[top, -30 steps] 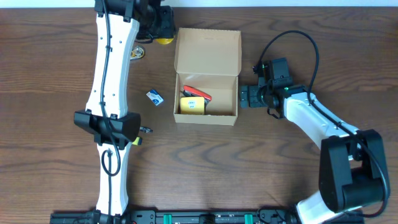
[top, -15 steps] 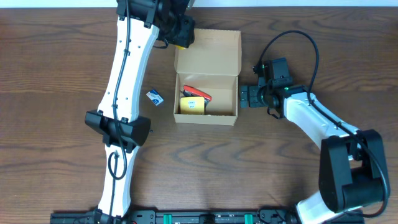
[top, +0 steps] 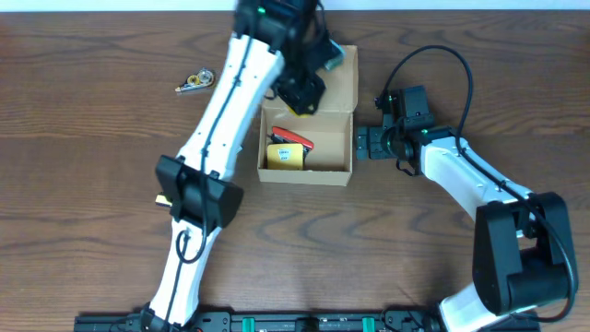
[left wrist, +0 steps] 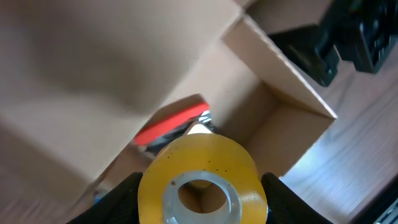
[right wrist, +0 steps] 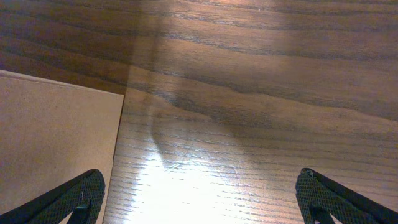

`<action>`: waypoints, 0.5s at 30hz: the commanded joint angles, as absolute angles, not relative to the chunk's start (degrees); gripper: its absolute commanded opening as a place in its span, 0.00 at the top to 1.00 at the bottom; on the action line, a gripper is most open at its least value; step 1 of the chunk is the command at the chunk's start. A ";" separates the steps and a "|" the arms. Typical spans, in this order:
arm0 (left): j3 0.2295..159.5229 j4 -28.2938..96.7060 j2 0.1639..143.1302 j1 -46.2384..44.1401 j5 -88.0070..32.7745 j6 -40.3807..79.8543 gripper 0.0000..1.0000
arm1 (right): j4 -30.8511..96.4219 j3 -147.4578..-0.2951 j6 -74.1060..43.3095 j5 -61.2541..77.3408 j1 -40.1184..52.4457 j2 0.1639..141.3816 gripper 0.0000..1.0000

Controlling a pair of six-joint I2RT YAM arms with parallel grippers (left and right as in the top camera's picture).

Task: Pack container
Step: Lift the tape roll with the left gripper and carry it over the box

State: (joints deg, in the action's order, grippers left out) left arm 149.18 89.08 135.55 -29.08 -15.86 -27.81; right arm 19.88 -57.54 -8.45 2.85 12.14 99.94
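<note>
While the left gripper hangs over the rear of the open container, the overhead view puts the right gripper just beside its right wall. From the left wrist, the fingers clamp a yellow tape roll, with the box cavity and a red item beneath. From the right wrist, the fingers stand wide apart over the table, with cardboard ahead to their left.

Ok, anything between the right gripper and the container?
Nothing. The right gripper sits close beside the container; the right wrist view shows only bare table there.
</note>
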 commanded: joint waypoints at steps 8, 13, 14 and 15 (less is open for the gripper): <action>137.62 77.52 135.92 -33.76 -10.55 -33.67 0.94 | 19.94 -57.41 -7.62 2.85 11.92 100.47 0.01; 136.97 76.23 136.79 -33.78 -12.19 -36.36 0.94 | 19.94 -57.41 -7.62 2.85 11.99 100.47 0.01; 136.97 76.14 137.12 -33.87 -12.78 -36.73 0.94 | 19.94 -57.41 -7.62 2.83 11.99 100.47 0.01; 136.97 76.18 137.45 -33.89 -13.17 -37.19 0.94 | 19.94 -57.41 -7.62 2.85 11.99 100.47 0.01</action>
